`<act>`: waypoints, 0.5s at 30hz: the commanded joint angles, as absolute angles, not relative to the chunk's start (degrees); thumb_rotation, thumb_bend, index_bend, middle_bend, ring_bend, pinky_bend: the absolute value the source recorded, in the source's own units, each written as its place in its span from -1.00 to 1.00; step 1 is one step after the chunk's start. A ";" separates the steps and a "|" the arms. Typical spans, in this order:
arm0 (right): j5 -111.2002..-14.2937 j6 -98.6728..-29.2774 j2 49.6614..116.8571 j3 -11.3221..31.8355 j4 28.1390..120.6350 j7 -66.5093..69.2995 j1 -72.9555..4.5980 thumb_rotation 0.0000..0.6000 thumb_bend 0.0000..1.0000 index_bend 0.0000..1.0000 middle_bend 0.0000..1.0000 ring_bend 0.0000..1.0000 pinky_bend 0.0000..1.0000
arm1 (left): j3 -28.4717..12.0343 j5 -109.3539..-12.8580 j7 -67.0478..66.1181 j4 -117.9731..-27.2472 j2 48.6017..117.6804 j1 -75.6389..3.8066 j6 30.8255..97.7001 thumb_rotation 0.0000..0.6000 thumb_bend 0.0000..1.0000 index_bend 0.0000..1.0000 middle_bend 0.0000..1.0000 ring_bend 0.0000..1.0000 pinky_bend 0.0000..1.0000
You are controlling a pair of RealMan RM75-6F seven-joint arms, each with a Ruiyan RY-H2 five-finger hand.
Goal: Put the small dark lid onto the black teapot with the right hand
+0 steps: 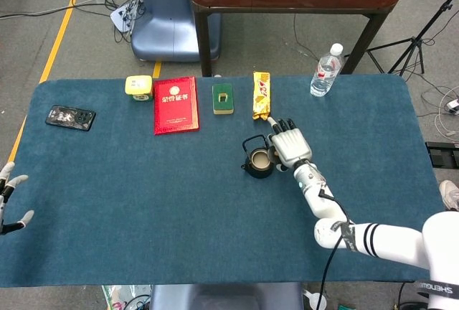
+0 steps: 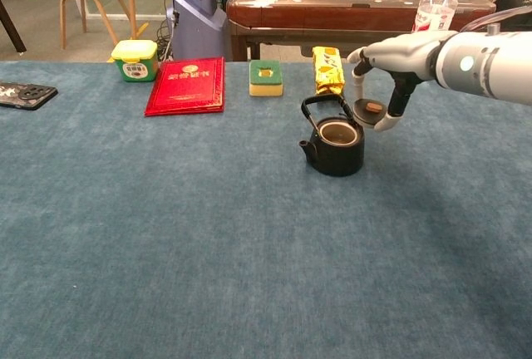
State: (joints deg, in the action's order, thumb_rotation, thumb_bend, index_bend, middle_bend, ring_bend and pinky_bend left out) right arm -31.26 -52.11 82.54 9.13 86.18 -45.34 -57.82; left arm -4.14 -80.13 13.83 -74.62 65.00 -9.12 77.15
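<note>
Right hand (image 2: 384, 76) has the small dark lid (image 2: 368, 110) pinched, hovering just right of the black teapot's (image 2: 336, 145) open mouth. Lid's lifted; seating it remains.

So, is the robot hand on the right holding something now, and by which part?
Yes. The right robot hand holds the small dark lid by its rim, pinched between the fingers, beside the open black teapot.

**A Blue Table With Things On It**

The blue table (image 1: 143, 202) holds a black teapot (image 1: 257, 162), a red book (image 1: 176, 104), a yellow box (image 1: 138, 87), a green and yellow sponge, a snack pack (image 1: 261, 95), a water bottle (image 1: 326, 70) and a phone (image 1: 70, 118).
</note>
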 commanded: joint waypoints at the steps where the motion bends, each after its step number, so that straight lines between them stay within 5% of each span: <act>1: -30.42 -52.10 83.20 9.22 85.66 -45.98 -58.74 1.00 -0.59 -0.21 -1.00 -1.00 -1.00 | -4.12 -80.22 14.89 -73.72 65.09 -8.91 77.14 1.00 -0.48 -0.60 -1.00 -1.00 -1.00; 15: -27.89 -52.90 85.56 8.76 84.72 -47.71 -61.79 1.00 -0.59 -0.21 -1.00 -1.00 -1.00 | -3.99 -80.44 17.57 -70.92 65.56 -8.36 77.06 1.00 -0.48 -0.60 -1.00 -1.00 -1.00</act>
State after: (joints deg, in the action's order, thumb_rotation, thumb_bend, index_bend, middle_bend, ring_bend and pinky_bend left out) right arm -27.95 -52.84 85.51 8.81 84.69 -47.65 -61.73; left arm -4.01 -80.40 17.47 -70.99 65.54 -8.41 77.00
